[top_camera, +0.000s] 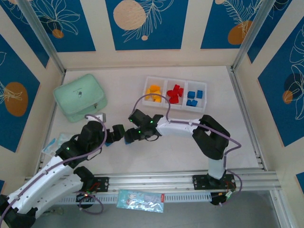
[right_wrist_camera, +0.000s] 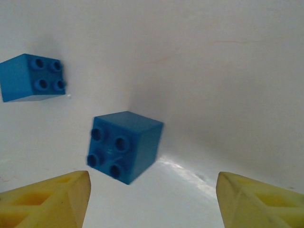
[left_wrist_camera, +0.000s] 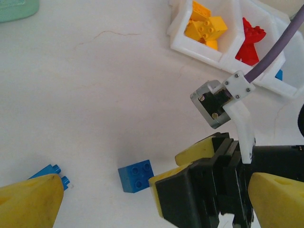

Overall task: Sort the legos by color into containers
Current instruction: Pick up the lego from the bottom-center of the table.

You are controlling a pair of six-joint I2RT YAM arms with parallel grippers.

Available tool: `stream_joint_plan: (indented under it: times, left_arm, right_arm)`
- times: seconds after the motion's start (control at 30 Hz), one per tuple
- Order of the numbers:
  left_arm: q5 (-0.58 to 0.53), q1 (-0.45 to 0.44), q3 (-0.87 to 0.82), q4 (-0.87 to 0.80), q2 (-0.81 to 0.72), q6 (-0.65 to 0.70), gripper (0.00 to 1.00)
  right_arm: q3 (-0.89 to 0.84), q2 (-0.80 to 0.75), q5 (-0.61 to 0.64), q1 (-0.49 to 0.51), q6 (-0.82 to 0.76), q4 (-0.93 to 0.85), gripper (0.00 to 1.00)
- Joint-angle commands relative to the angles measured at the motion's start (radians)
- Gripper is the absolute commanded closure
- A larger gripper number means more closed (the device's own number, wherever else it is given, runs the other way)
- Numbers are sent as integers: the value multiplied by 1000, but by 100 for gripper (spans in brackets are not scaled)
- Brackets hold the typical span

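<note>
legos (top_camera: pixel 174 94) are sitting in the three compartments of the white tray (top_camera: pixel 164 81) at the far side of the desk (top_camera: pixel 190 142), with yellow ones (top_camera: pixel 153 91) in the left compartment, red ones in the middle and blue ones (top_camera: pixel 194 97) in the right. two more are lying loose on the bare desk, well apart from the tray and in front of the arms. one blue brick (right_wrist_camera: pixel 124 145) is resting tipped over, its four studs facing the right wrist camera. a second blue brick (right_wrist_camera: pixel 33 77) is lying near it, farther to the left in that view.

the right gripper (right_wrist_camera: pixel 152 194) is hovering low over the tipped brick with its jaws released. its yellow fingers (right_wrist_camera: pixel 47 199) are standing wide apart, and neither one is touching the brick, which is lying toward the left finger. the left gripper (top_camera: pixel 113 134) is facing the right one at close range, and its jaws are spread wide too, grasping nothing. in the left wrist view the second brick is peeking out from behind the left gripper's own finger, while the first is lying just beside a fingertip of the right gripper. a mint-green lidded box (top_camera: pixel 80 97) is standing at the far left of the desk, well apart from the tray.
</note>
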Motion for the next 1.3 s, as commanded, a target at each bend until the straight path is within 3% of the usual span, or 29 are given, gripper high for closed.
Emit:
stream_joint_plan:
  times: [0.0, 0.37, 1.0, 1.27]
  left_arm:
    - [-30, 10, -12, -28, -10, -12, 1]
    - [-35, 13, -22, -7, -4, -21, 1]
    - [-34, 14, -7, -2, 11, -13, 1]
    - [-8, 14, 28, 16, 26, 23, 1]
  right_arm:
    - [39, 39, -32, 19, 23, 36, 28]
    - [102, 130, 43, 25, -4, -8, 30]
    - [110, 89, 162, 34, -69, -59, 66]
    - [38, -67, 176, -19, -62, -79, 68]
